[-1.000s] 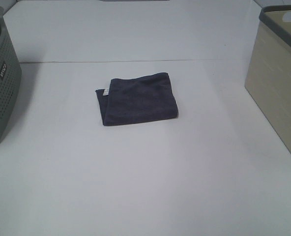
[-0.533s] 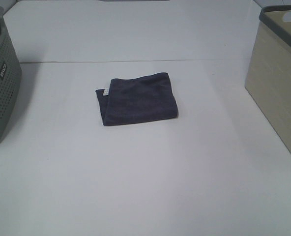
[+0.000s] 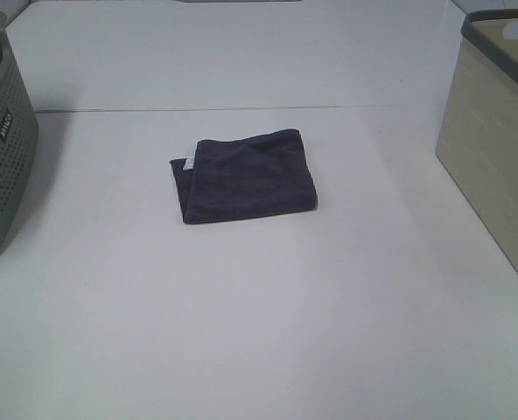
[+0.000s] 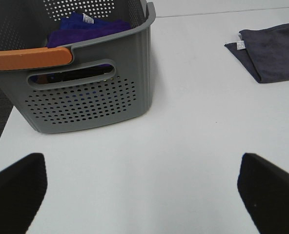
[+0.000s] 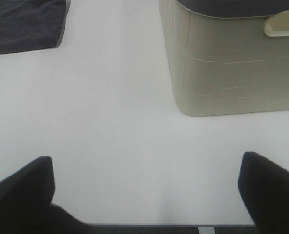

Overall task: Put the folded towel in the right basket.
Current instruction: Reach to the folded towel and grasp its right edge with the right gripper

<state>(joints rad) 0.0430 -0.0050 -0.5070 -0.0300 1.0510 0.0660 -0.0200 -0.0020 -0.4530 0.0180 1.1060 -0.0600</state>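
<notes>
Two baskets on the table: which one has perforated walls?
The grey basket on the left, with an orange handle and purple cloth inside. The beige basket on the right has solid walls and a dark rim.

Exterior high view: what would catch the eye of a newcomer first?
The dark folded towel lies alone in the middle of the white table. A grey perforated basket stands at the left edge and a beige basket at the right edge, both apart from the towel.
</notes>
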